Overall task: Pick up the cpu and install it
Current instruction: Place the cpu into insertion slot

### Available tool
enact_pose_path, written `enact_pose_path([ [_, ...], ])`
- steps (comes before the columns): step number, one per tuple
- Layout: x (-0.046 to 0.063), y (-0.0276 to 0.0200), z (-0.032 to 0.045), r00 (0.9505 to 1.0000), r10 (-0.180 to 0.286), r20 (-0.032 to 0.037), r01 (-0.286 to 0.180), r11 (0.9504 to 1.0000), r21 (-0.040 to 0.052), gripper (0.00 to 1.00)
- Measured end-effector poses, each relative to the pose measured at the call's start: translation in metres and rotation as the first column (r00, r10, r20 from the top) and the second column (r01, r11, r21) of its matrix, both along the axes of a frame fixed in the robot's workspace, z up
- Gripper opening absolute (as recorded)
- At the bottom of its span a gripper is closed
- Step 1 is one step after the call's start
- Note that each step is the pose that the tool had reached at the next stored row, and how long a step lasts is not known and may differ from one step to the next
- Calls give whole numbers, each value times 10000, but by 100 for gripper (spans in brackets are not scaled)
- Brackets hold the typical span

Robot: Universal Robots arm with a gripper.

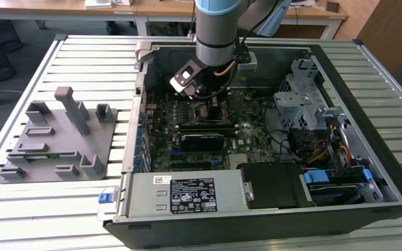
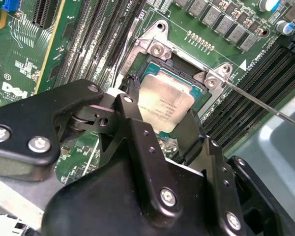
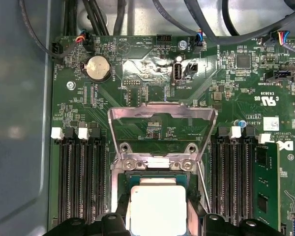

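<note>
Logging end effector (image 2: pixel 161 107) pinched narrow on cpu (image 3: pixel 157 206), one black finger on each opposite edge. Placing cpu directly over socket (image 3: pixel 155 164) in both wrist views, silver lid up. Can't tell whether seated or hovering just above. In exterior view, putting arm (image 1: pixel 219 31) inside open case (image 1: pixel 389 172), over mobo (image 3: pixel 226 88) centre.

Judged risks:
- Slight tilt or rotation at release, then bent socket pins. Likely cause: chip skewed in the pinch, or notch mismatch.
- Pressing down while misaligned: same damage.
- Poss snag on load plate (image 3: pixel 162 125), standing raised right beside chip.
- Thin lever (image 2: pixel 265 105) close too, poking out past socket corner.

Around:
- Empty memory slots (image 3: pixel 81 182) flanking socket both sides, w/ green memory stick (image 3: pixel 265 187) beyond one bank.
- Coin cell (image 3: pixel 97 68) and cables (image 3: pixel 187 14) past load plate.
- Exterior view: grey fixture (image 1: pixel 54 141) on slatted tabletop (image 1: pixel 40 209), 9 o'clock from case.
- PSU (image 1: pixel 187 193) at 6 o'clock from socket, drive cage (image 1: pixel 299 99) at 3.
</note>
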State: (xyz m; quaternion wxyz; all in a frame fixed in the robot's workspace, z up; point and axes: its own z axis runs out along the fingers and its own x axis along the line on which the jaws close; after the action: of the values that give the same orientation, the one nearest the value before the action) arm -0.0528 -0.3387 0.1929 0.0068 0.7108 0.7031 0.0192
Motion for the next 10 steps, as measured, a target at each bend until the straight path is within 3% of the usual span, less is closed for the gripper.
enact_pose_path([
  [10,0,0,-22,10000,-1,-2,1,10000,2,54],
])
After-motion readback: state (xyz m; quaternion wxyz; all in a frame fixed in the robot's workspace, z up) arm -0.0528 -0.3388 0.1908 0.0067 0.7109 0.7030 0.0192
